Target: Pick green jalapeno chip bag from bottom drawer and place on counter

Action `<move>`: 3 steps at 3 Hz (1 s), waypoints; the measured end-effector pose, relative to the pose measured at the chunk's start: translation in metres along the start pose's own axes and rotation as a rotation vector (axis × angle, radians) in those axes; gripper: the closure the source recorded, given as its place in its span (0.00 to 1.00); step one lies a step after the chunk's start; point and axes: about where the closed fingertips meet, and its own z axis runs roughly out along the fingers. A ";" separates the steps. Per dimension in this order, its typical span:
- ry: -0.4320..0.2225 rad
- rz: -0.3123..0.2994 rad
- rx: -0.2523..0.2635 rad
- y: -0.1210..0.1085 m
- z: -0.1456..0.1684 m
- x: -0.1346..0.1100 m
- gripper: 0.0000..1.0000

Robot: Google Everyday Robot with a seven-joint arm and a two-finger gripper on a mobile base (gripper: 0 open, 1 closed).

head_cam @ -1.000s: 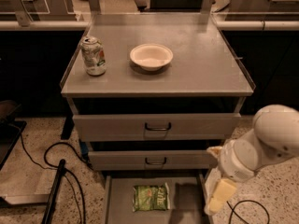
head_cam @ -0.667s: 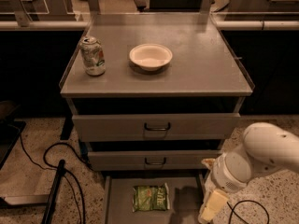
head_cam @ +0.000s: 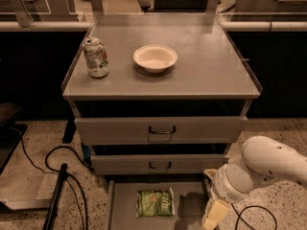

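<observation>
While the green jalapeno chip bag (head_cam: 154, 202) lay ungrasped in the bottom drawer (head_cam: 125, 198), we kept our tool (head_cam: 214, 215) near its right, grip state unclear to us, with pickup and counter (head_cam: 211, 66) placement not yet done.

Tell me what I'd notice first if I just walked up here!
Probably the big white robot arm at the lower right, its hand low at the right edge of the open bottom drawer. Next, the green jalapeno chip bag lying flat in that drawer. Up on the counter stand a white bowl and, to its left, a soda can.
</observation>
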 end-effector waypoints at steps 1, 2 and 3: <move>0.003 0.018 0.037 -0.009 0.017 0.003 0.00; 0.006 0.038 0.118 -0.033 0.038 0.011 0.00; -0.007 0.029 0.168 -0.058 0.058 0.019 0.00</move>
